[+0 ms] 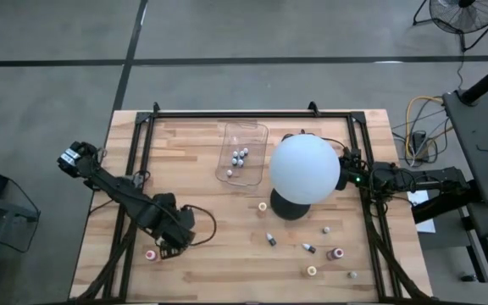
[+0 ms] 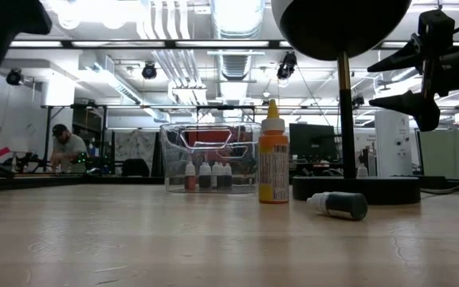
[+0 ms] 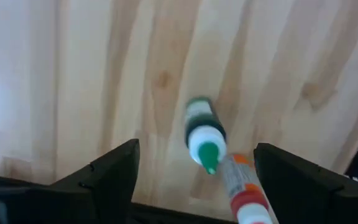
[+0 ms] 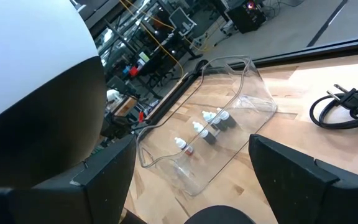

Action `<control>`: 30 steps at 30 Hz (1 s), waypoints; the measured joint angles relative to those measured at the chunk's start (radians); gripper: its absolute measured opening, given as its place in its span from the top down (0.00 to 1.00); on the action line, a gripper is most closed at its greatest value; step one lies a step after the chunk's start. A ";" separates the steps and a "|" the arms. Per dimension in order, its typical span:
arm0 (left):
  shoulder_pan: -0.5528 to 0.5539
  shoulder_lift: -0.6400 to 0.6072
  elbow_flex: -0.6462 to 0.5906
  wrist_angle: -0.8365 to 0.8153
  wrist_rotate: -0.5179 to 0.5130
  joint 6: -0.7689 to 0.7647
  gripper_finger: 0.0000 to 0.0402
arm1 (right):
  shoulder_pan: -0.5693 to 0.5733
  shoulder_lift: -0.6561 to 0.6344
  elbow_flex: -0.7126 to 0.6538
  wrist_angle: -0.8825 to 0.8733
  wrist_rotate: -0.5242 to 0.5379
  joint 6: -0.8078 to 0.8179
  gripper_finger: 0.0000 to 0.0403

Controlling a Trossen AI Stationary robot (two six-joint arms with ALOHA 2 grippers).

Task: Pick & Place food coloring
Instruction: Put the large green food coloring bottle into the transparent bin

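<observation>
Looking down from the high view, the left gripper (image 1: 169, 246) hangs over the desk (image 1: 219, 254) near its front left corner, just beside a small red-capped bottle (image 1: 151, 254). A clear tray (image 1: 256, 134) lies toward the back edge and holds a few white-capped bottles (image 1: 240, 157). A big white globe (image 1: 304, 169) on a black base stands right of the tray. More little bottles (image 1: 310, 247) are scattered near the front right corner. The right gripper sits at the right edge, partly hidden behind the globe.

At table height, an orange bottle (image 2: 273, 155) stands upright before the tray (image 2: 174, 159), and a dark bottle (image 2: 339, 205) lies on its side beside the lamp base (image 2: 357, 188). A person (image 2: 66, 147) is far in the room.

The left wrist view shows its jaws apart, holding nothing; between them a green-tipped bottle (image 3: 202, 134) and a red and orange bottle (image 3: 241, 193) stand on the wood.

The right wrist view shows wide, empty jaws facing the tray (image 4: 253, 81) with its bottles (image 4: 207, 127); a black cable (image 4: 344, 107) lies near.
</observation>
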 joint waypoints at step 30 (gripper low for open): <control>-0.077 0.005 -0.256 0.250 0.002 -0.146 0.28 | 0.000 0.000 0.000 0.000 0.000 0.000 0.25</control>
